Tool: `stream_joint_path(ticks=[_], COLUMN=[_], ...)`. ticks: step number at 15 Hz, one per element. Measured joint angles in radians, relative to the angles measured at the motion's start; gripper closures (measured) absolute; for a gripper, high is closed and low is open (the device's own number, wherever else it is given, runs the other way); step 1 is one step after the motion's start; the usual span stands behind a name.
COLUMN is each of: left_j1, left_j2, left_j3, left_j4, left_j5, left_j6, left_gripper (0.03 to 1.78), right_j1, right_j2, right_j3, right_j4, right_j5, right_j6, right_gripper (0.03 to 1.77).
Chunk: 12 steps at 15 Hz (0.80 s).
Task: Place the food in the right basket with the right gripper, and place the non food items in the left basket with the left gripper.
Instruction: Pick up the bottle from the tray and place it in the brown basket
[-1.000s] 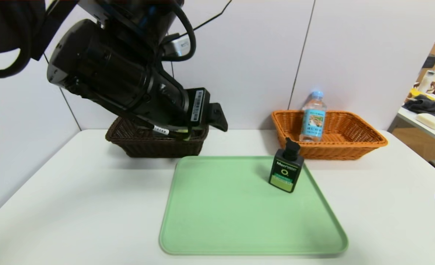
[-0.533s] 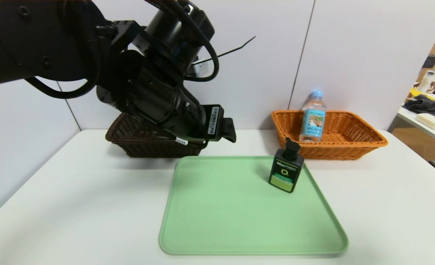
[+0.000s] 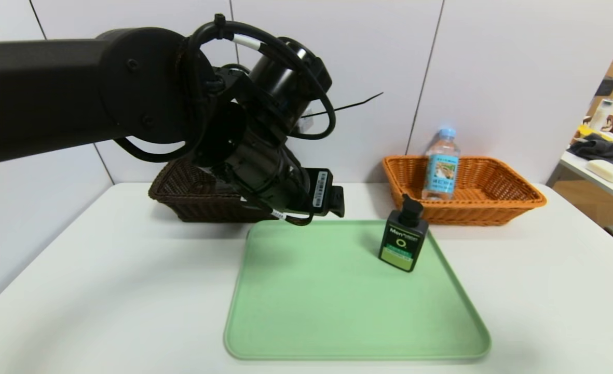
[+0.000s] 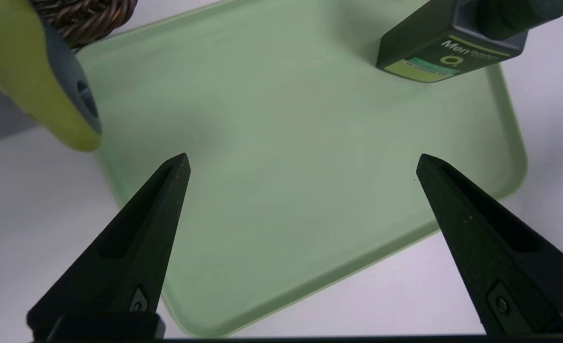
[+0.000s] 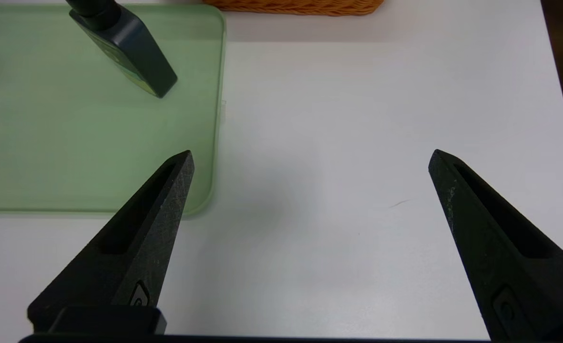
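Pump bottle [image 3: 404,241], squat, black, green-labelled, stands upright on the pale green plastic tray [image 3: 337,311], ahead of the left gripper [image 4: 300,162] and toward its right, long axis vertical. The left gripper hovers beside the dark brown wicker basket [image 3: 181,200], jaws spread wide, holding nothing; this arm is judged the nearer.

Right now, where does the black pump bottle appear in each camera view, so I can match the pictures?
Head view: the black pump bottle stands upright near the far right corner of the green tray.
Left wrist view: the bottle is at the frame's edge, cut off, beyond the open left gripper.
Right wrist view: the bottle is cut off at the frame's edge, apart from the open right gripper.
Shared landmark: the green tray.
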Motion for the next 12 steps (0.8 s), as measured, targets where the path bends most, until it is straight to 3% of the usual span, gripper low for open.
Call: stream_joint_path(ticks=[4,6,9,12], left_j1=[-0.002,-0.002,0.006,0.049], left_j2=[0.041,0.056,0.052,0.031], left_j3=[-0.009,0.003,0.049,0.142], left_j4=[-0.030,-0.079,-0.102,-0.173], left_j5=[-0.005,-0.041,-0.186,-0.361], left_j6=[0.020,0.024,0.059,0.162], left_gripper=[0.12,0.12,0.12,0.12], right_j1=[-0.018,-0.021,-0.023,-0.023], right_j2=[0.024,0.028,0.030,0.031], right_j3=[0.004,0.004,0.006,0.007], right_j4=[-0.039,-0.040,-0.040,-0.040], right_j5=[0.010,0.010,0.012,0.014], right_j6=[0.002,0.002,0.002,0.004], right_gripper=[0.10,0.10,0.10,0.10])
